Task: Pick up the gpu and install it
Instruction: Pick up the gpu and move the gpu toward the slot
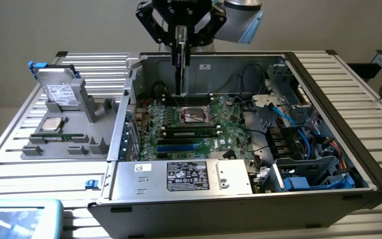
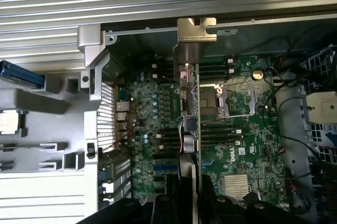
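Above the far side of the open computer case (image 1: 327,102), your gripper (image 1: 180,39) had its jaws half closed on the gpu (image 1: 179,69), clamping its upper edge. The card hung on edge from the jaws, long axis level, over the motherboard (image 1: 231,144) near the processor socket (image 1: 194,115). Case walls stood well apart.

Both views share the green motherboard (image 1: 231,139) below the black metal gripper (image 1: 181,42). The exterior view looks down from afar; the wrist view looks straight down, close.
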{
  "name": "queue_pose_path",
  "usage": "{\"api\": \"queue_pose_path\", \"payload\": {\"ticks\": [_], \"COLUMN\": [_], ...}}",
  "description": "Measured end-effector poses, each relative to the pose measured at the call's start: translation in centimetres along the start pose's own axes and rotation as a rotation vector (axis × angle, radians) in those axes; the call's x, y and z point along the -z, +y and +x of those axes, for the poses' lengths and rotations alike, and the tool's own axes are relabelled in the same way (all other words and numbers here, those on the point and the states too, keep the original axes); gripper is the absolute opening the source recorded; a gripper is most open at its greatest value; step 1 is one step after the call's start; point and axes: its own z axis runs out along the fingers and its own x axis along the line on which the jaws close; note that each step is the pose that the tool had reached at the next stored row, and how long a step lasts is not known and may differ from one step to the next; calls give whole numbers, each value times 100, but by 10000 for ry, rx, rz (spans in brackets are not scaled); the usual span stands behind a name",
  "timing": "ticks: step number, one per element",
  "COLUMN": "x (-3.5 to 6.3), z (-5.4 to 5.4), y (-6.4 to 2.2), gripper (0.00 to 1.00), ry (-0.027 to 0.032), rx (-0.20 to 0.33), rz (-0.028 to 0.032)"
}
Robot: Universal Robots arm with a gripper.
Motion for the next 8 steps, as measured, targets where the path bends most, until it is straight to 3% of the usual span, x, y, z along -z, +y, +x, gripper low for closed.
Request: {"api": "queue_pose_path", "payload": {"ticks": [8], "x": [-3], "z": [-361], "y": [20], "gripper": [28], "ry": [1], "rx": [4], "rz": [0]}}
